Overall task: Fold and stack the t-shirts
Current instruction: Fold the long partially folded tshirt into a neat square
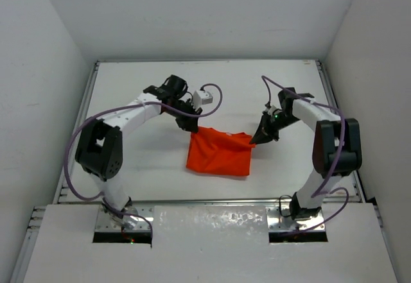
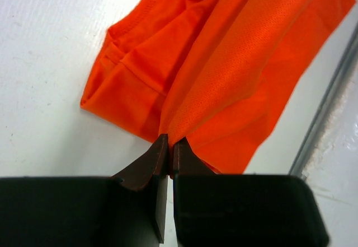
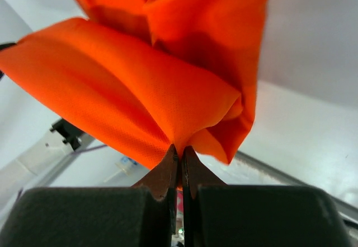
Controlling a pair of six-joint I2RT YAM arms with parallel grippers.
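The orange-red t-shirt (image 1: 218, 153) hangs between both grippers in the middle of the table, its top edge lifted and its lower part resting on the table. My left gripper (image 1: 191, 128) is shut on the shirt's upper left corner; in the left wrist view the cloth (image 2: 224, 68) runs out from the closed tips (image 2: 169, 141). My right gripper (image 1: 255, 140) is shut on the upper right corner; in the right wrist view the cloth (image 3: 168, 84) bunches above the closed tips (image 3: 179, 149).
The white table (image 1: 141, 84) is ringed by white walls, with a metal rail along its right edge (image 1: 331, 103) and near edge (image 1: 212, 201). Purple cables loop off both arms. The arm bases (image 1: 122, 222) stand at the near edge.
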